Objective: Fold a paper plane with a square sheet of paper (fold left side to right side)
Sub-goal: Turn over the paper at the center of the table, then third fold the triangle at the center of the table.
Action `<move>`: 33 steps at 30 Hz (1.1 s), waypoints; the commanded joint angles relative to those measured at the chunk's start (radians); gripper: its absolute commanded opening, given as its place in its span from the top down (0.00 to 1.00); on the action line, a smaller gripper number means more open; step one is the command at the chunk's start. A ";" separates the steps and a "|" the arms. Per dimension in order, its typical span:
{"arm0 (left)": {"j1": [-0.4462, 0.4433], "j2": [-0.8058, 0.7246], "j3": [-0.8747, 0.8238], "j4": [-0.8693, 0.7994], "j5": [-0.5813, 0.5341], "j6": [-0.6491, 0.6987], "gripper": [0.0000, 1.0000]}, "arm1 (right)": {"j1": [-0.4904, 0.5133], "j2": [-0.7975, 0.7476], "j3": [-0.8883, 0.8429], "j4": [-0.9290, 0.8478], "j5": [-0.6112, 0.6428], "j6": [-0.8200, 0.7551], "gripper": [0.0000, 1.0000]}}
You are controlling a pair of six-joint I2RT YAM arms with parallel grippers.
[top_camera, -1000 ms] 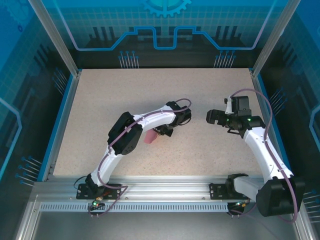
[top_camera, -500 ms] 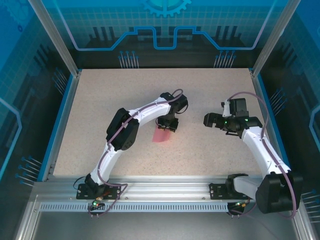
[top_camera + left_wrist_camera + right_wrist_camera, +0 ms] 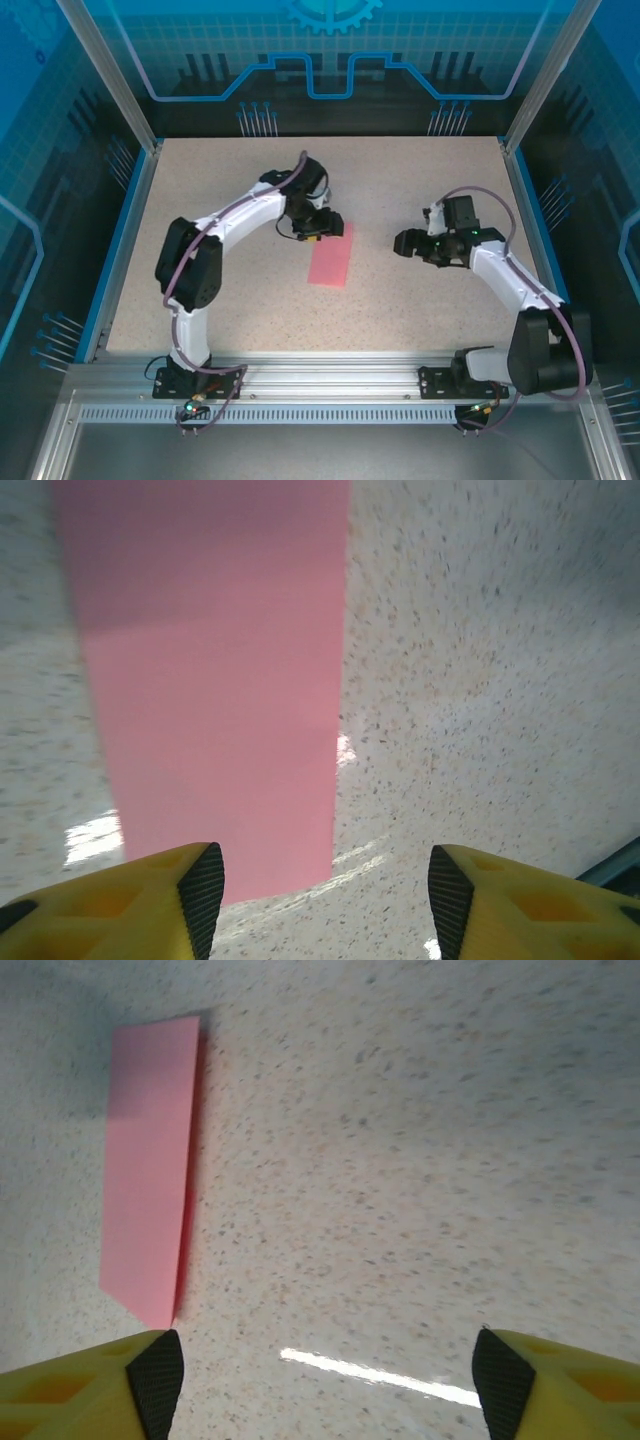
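Paper (image 3: pixel 332 258), folded to a narrow strip, lies flat mid-worktop (image 3: pixel 220 190), gripped by neither arm. Left tool (image 3: pixel 313 234) hovers at its far end, jaws apart; right tool (image 3: pixel 402 243), also apart, faces it from the right, likely set for the next fold.

Table (image 3: pixel 420 180): far half open to back edge; near strip ahead of your arm bases also free. Pink paper (image 3: pixel 333 264) lies flat mid-table, too low to block you. Left gripper (image 3: pixel 312 231) hangs at paper's far-left corner, blocking approach there. Left arm (image 3: pixel 230 215) arcs across left-centre. Right gripper (image 3: pixel 403 243) sits right of paper, apart, with bare lane between. Blue side rail (image 3: pixel 118 250) bounds left edge.
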 commanded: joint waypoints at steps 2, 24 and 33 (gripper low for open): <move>0.075 -0.055 -0.146 0.120 0.095 -0.020 0.40 | 0.108 0.113 0.035 0.108 -0.064 0.059 0.33; 0.128 -0.112 -0.479 0.383 0.194 -0.115 0.34 | 0.281 0.754 0.590 0.082 0.029 0.035 0.84; 0.124 -0.054 -0.440 0.384 0.241 -0.121 0.35 | 0.272 0.808 0.611 0.056 0.034 -0.006 0.86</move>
